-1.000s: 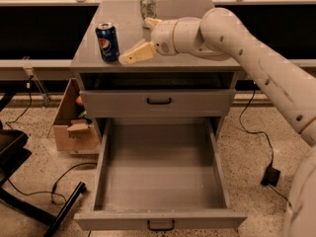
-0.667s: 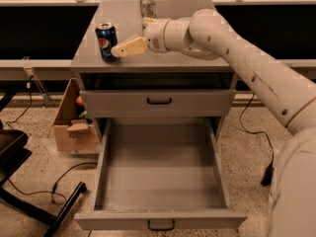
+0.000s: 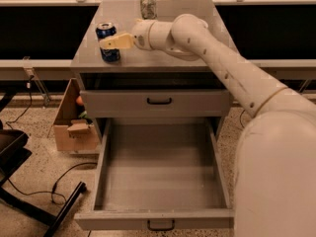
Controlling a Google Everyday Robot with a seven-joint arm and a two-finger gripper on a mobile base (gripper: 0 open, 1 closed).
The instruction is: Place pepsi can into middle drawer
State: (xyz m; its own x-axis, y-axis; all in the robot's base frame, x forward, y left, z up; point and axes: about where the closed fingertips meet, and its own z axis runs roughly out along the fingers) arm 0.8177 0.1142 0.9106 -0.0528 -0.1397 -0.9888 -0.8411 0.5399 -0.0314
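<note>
The pepsi can, dark blue with a silver top, stands upright near the front left of the grey cabinet top. My gripper reaches in from the right at the can's height, and its tan tip overlaps the can's middle. The middle drawer is pulled fully out below, its flat grey inside bare and its black handle at the front edge.
A pale silvery can stands at the back of the cabinet top. The upper drawer front is closed. A cardboard box sits on the floor to the left. Black chair legs and cables lie at lower left.
My gripper has moved left across the cabinet top and now overlaps the pepsi can. The can and the drawer have not moved.
</note>
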